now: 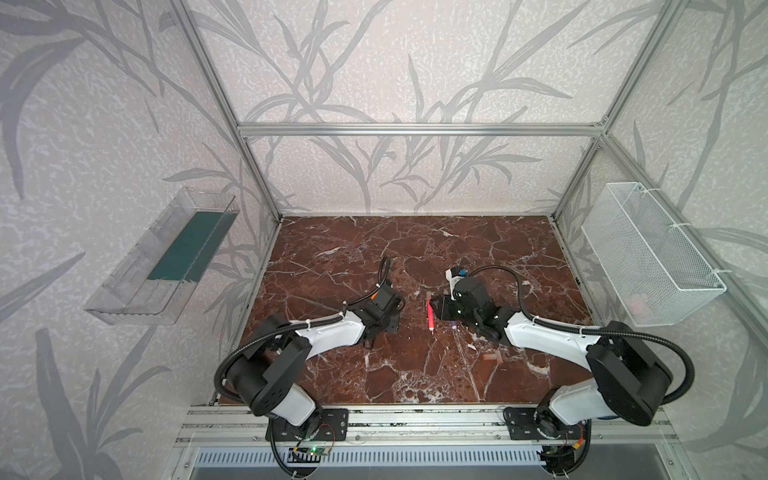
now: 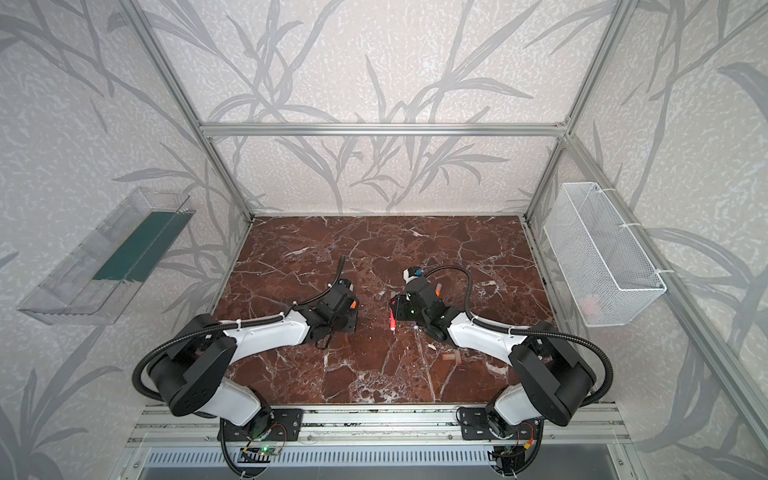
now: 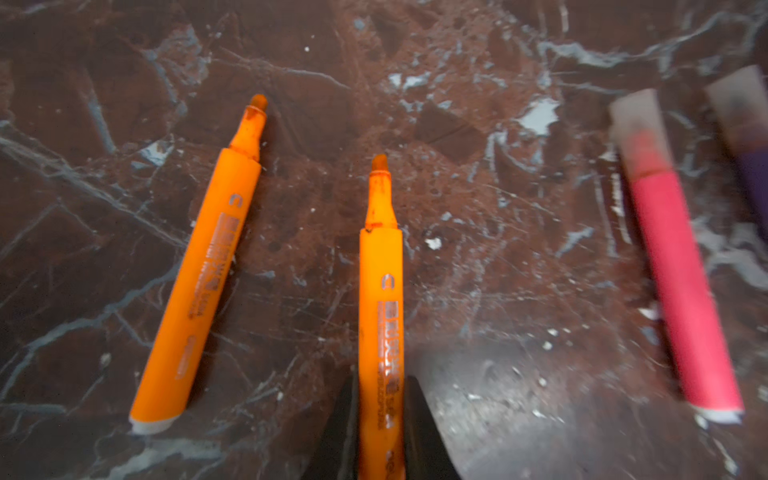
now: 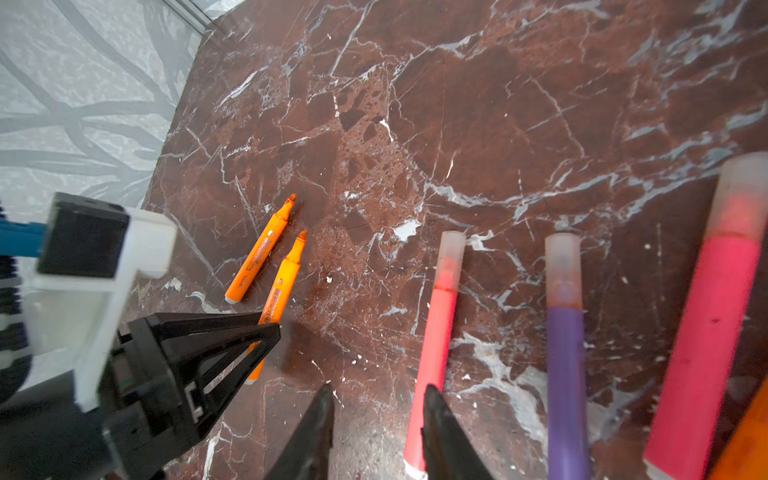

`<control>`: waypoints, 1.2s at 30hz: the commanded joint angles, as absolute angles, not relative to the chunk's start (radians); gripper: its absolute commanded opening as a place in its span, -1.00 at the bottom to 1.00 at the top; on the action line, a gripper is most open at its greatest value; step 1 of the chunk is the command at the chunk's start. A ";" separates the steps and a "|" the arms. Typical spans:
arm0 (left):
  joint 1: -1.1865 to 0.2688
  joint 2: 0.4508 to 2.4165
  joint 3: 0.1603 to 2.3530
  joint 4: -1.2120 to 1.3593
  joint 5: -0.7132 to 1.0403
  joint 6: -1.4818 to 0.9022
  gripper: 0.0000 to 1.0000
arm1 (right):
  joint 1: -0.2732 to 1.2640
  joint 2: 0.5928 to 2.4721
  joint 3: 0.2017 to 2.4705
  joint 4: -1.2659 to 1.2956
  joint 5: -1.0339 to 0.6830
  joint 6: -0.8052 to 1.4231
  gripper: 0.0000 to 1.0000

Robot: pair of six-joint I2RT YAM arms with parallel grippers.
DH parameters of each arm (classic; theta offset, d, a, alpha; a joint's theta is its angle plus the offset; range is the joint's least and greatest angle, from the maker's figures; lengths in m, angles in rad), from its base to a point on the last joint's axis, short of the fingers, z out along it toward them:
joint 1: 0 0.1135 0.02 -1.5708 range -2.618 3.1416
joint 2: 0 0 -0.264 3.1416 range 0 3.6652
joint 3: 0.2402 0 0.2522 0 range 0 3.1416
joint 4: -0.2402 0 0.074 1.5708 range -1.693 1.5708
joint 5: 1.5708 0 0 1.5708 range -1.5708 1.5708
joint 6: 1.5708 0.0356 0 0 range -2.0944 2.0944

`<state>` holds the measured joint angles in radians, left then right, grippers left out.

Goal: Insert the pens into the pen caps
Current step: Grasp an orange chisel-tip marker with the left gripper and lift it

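orange pen [image 3: 380, 316] pinched in left tool [image 3: 381, 384]; right tool [image 4: 379, 392] spread beside capped pink pen [image 4: 436, 332].

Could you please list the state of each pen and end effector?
Held orange pen: uncapped.
Left end effector: shut on held orange pen.
Loose orange pen: uncapped, lying flat.
Right end effector: open, empty.
Purple pen: capped.
Pink-red pen beside Right end effector: capped.
Outer pink-red pen: capped.

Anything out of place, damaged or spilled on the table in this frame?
Nothing spilled or broken. Two orange pens are uncapped: the loose orange pen lies on the marble, the held orange pen is clamped in the left gripper. Pale loose caps sit apart from them, near the right arm.
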<state>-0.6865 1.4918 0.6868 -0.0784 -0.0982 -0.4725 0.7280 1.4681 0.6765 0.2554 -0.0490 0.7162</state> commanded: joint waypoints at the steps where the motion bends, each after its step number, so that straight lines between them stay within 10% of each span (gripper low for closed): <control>1: -0.686 1.390 0.630 0.034 0.070 -0.415 -0.72 | 0.766 1.486 0.656 0.476 -0.084 0.803 -0.26; 15: -0.709 1.237 0.512 0.211 0.294 -0.383 -0.71 | 0.873 1.616 0.689 0.692 -0.012 0.916 -0.18; 36: -0.724 1.199 0.485 0.204 0.162 -0.383 -0.74 | 0.939 1.393 0.608 0.559 0.218 0.854 -0.16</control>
<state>-0.7200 1.1866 0.4690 0.1799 0.1959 -0.3958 0.9291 1.4460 0.6041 0.6189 0.1543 0.8955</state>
